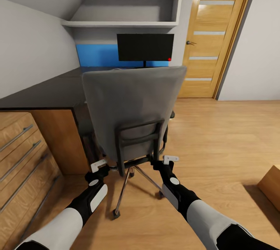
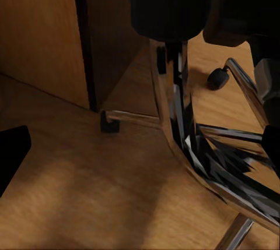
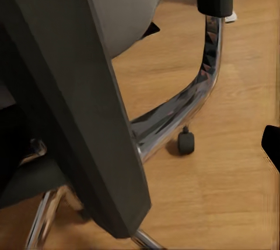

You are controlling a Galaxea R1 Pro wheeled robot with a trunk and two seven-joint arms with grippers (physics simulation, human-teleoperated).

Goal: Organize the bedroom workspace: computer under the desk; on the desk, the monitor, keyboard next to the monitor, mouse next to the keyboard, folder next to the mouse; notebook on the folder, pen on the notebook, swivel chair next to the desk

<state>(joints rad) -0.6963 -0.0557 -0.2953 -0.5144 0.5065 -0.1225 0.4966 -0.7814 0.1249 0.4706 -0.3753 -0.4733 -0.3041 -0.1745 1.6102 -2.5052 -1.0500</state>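
Observation:
The grey swivel chair stands with its tall back toward me, pushed up to the black-topped desk. On the desk behind it stands the black monitor. My left gripper and right gripper are both open, low behind the chair at either side of its black back frame. The left wrist view looks at the chrome star base; the right wrist view has the black frame bar close in front. The chair back hides the seat. Folder, keyboard, mouse, notebook, pen and computer are out of view.
A light-wood drawer cabinet stands close at my left. A wooden door is at the back right, white shelves and a blue wall panel behind the desk. A wooden box corner sits right.

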